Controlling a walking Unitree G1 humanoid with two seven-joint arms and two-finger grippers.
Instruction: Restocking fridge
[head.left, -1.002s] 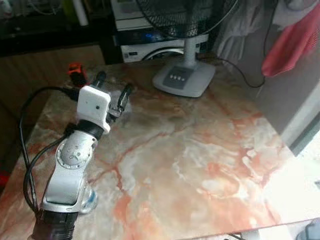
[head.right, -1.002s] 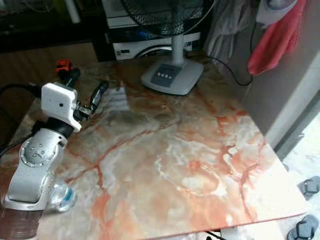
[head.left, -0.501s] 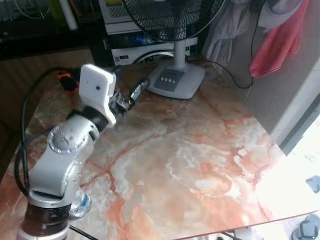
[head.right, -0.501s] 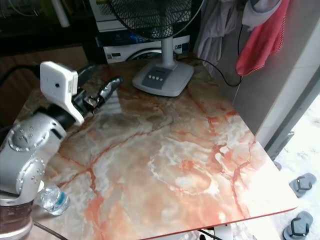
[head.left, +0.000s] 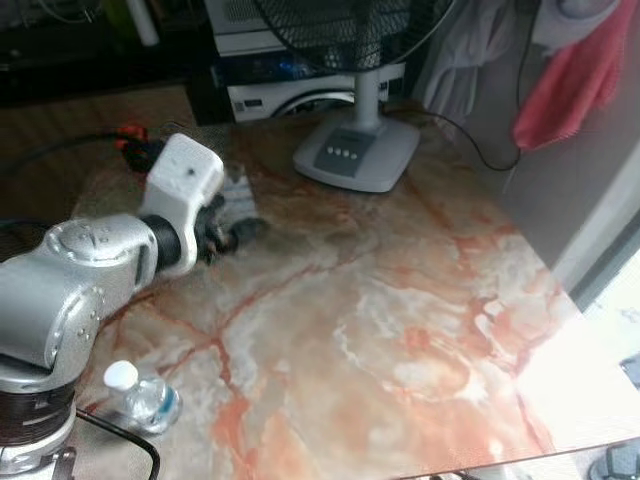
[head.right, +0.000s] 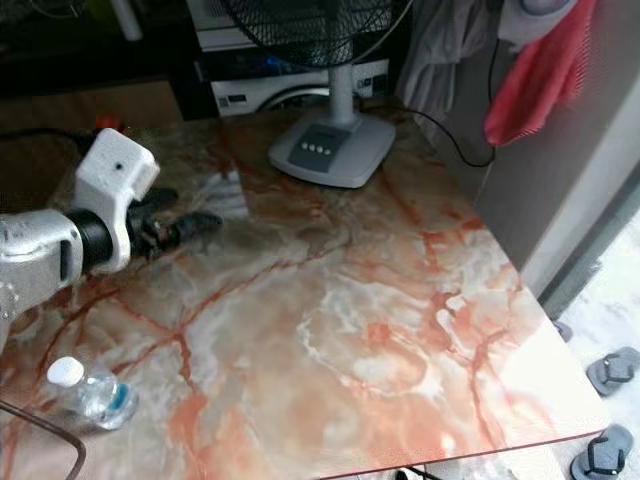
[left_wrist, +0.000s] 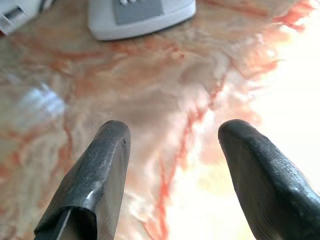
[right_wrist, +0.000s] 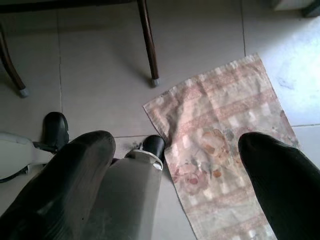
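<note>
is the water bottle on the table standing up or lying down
Standing up. The water bottle stands upright on the marble table, near the robot's edge, white cap pointing up. The left gripper is open, holding nothing.

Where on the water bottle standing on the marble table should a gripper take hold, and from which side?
Grip the water bottle across its clear body, coming from the side: it stands upright on the marble table, white cap up, so the round middle sits exposed. The left gripper is open, probably suited.

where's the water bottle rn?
The water bottle stands upright at the marble table's near-left corner in the eye views, below the left arm's elbow, well short of the left gripper.
</note>
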